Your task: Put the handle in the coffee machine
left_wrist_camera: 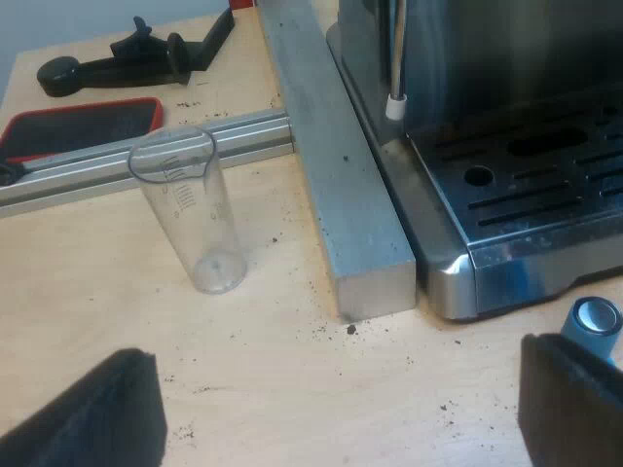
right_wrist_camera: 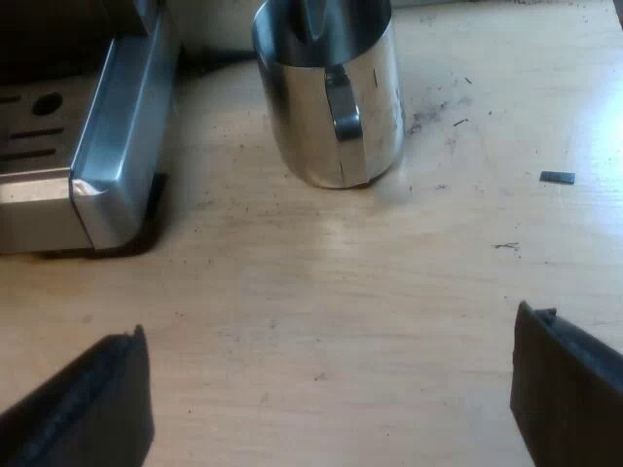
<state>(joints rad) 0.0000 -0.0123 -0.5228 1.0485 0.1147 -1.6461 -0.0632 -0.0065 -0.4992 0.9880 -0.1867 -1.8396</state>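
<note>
A dark handle-shaped object (left_wrist_camera: 127,56) with a rounded end lies flat on the wooden table beyond an aluminium rail (left_wrist_camera: 146,156), far from my left gripper (left_wrist_camera: 331,418). A speck of red shows at its far end. The left gripper is open above the bare table, with nothing between its fingers. The espresso machine (left_wrist_camera: 526,185) shows its drip tray and steam wand (left_wrist_camera: 394,58). My right gripper (right_wrist_camera: 331,409) is also open over bare wood, near the corner of the machine's base (right_wrist_camera: 107,146).
A clear measuring glass (left_wrist_camera: 190,214) stands by the rail. A thick aluminium bar (left_wrist_camera: 336,165) runs along the machine's side. A red-rimmed black mat (left_wrist_camera: 78,126) lies near the dark handle. A blue tamper (left_wrist_camera: 594,319) sits close to one left finger. A steel milk jug (right_wrist_camera: 331,97) stands beside the machine.
</note>
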